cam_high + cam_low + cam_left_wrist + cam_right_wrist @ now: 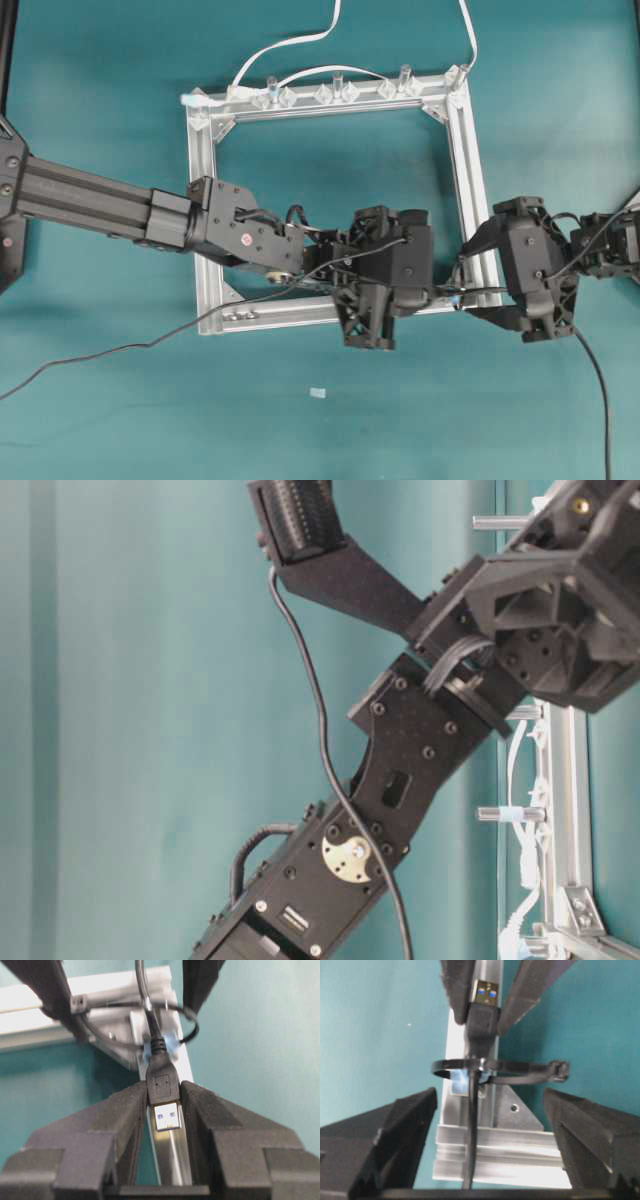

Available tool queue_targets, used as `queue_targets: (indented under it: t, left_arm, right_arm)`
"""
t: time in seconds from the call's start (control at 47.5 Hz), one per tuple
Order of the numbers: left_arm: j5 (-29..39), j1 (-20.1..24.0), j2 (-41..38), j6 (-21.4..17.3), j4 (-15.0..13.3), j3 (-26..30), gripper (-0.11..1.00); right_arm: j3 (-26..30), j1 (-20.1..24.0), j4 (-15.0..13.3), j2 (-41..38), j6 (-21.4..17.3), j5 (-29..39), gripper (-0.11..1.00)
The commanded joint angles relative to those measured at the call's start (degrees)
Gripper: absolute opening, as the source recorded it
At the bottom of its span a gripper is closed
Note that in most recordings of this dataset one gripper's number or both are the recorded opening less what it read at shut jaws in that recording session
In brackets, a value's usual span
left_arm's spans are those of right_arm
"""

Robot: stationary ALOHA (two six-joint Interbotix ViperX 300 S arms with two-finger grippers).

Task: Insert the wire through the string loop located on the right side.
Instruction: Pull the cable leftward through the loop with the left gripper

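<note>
A: Since the wire's USB plug (162, 1089) is pinched in the left gripper (161, 1110), the cable behind it already runs through the string loop (495, 1066) at the aluminium frame's (470, 160) lower right corner.

B: And the right gripper (487, 1110)?

A: Jaws spread wide either side of the cable, holding nothing — likely released so the left can draw the wire (120, 349) on.

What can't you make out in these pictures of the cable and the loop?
- Overhead view: the loop shows, but the plug is hidden beneath the left gripper.
- Table-level view: both are out of frame; the arm fills it.
- Overhead view: the cable runs off the bottom edge.
</note>
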State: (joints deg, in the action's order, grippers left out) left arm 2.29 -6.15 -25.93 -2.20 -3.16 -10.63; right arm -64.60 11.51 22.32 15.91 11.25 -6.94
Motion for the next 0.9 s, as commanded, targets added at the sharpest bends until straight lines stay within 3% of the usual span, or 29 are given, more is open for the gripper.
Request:
queue_targets:
  t: [0.0, 0.252, 0.379, 0.484, 0.884]
  left_arm:
    - [2.0, -0.4, 5.6, -0.2, 0.3, -2.1, 0.27]
    - [4.0, -2.5, 15.8, 0.4, 0.0, -15.6, 0.27]
    - [4.8, -3.7, 20.2, 2.5, -0.1, -21.7, 0.27]
    - [4.9, -4.7, 22.5, 4.3, 0.0, -25.0, 0.27]
    - [7.8, -6.4, 27.3, 4.7, -0.1, -31.7, 0.27]
  right_arm:
    - [0.4, 0.1, 0.0, 1.0, 0.0, -0.2, 0.95]
    - [0.4, 0.1, 0.0, 1.1, 0.0, -0.2, 0.95]
    - [0.4, 0.1, 0.0, 1.1, 0.0, -0.2, 0.95]
    - [0.6, 0.2, 0.0, 1.1, 0.1, -0.2, 0.95]
    - [1.0, 0.1, 0.1, 1.1, 0.0, -0.1, 0.94]
